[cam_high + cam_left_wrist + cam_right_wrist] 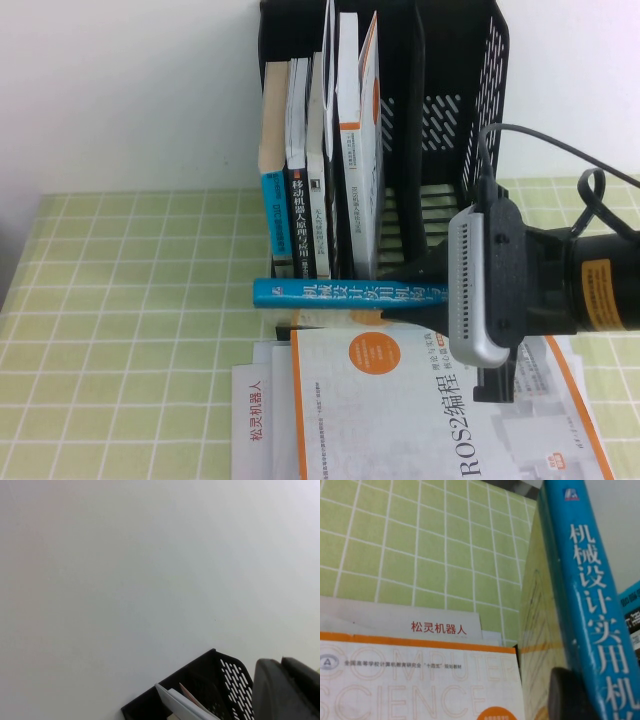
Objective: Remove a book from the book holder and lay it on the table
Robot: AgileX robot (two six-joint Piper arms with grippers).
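The book (340, 293), with a bright blue spine and white Chinese characters, is held level just in front of the black book holder (480, 60), spine facing me, above the checked table (120, 300). My right gripper (405, 300) is shut on its right end. In the right wrist view the blue spine (590, 605) and cream cover run past one dark finger (570, 695) pressed on the cover; the gripper (592, 700) clamps the book, and the other finger is hidden. My left gripper (282, 690) is out of the high view, its dark fingers together, high above the table.
Several books (310, 180) stand upright in the holder's left slots. The white ROS2 book with an orange edge (420, 410) lies flat below the held book, on white sheets with red characters (255, 420). Bare cloth lies to the left.
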